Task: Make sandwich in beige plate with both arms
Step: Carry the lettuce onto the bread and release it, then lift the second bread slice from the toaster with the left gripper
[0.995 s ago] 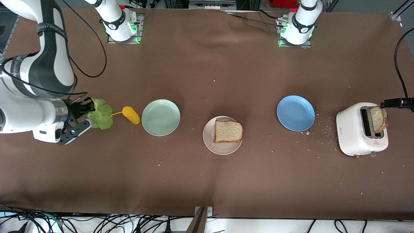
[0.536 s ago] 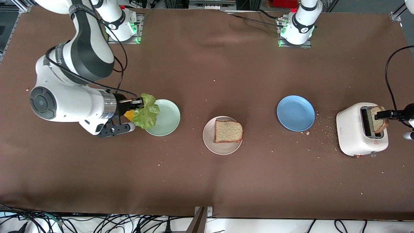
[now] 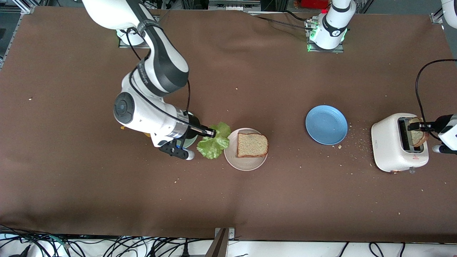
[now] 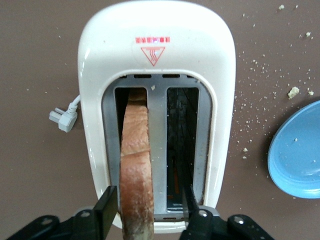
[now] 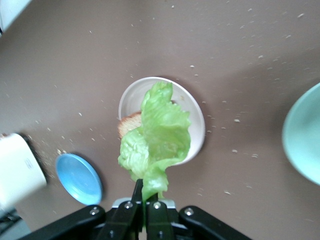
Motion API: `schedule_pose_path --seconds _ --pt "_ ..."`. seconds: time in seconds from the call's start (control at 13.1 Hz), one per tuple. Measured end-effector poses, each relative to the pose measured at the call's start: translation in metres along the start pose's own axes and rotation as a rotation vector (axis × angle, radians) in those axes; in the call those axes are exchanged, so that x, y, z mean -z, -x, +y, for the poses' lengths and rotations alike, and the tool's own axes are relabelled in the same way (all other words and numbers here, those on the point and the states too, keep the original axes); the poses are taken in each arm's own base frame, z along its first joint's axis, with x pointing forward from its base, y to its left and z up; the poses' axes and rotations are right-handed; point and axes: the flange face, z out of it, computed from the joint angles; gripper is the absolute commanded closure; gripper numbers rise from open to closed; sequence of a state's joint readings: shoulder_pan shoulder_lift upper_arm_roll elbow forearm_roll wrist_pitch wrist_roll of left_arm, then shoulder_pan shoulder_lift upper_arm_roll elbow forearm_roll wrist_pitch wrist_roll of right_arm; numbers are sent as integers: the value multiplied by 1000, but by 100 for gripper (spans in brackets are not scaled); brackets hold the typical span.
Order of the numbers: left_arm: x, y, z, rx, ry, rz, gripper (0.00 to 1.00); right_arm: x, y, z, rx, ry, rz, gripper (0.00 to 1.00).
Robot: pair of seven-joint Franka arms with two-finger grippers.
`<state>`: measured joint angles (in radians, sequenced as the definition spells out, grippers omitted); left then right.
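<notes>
A brown bread slice (image 3: 252, 144) lies on the beige plate (image 3: 245, 163). My right gripper (image 3: 213, 134) is shut on a crinkled green lettuce leaf (image 3: 214, 142), holding it over the plate's edge toward the right arm's end. In the right wrist view the leaf (image 5: 157, 132) hangs from the gripper (image 5: 145, 192) above the plate (image 5: 196, 117). A second slice (image 3: 417, 135) stands up out of the white toaster (image 3: 391, 146). My left gripper (image 4: 148, 202) is open astride that slice (image 4: 136, 165), one finger close against it and the other standing off over the empty slot.
A blue plate (image 3: 326, 125) lies between the beige plate and the toaster, with crumbs scattered around it. The mint-green plate (image 3: 190, 141) is mostly hidden under my right arm. The toaster's plug (image 4: 64, 118) lies on the brown cloth beside it.
My right arm swung the lettuce from over the mint-green plate to the beige plate's edge. The left gripper came down around the slice in the toaster and its jaws narrowed.
</notes>
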<state>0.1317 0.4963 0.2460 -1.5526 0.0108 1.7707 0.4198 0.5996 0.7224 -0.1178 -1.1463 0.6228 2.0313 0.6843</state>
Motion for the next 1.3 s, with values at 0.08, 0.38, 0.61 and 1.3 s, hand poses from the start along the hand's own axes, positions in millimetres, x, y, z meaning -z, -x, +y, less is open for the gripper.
schedule_pose_path --seconds 0.08,0.38,0.61,1.3 --pt "-1 2 -1 -14 -29 -24 100 -19 6 -8 -48 -29 32 100" --pt "11 1 5 -33 -51 -43 100 -65 35 -35 -243 -155 73 100" --pt "65 10 15 -33 -38 -75 100 -102 48 -40 -364 -229 94 100" --pt "183 28 178 -62 141 -106 100 -207 57 3 -382 -179 182 0"
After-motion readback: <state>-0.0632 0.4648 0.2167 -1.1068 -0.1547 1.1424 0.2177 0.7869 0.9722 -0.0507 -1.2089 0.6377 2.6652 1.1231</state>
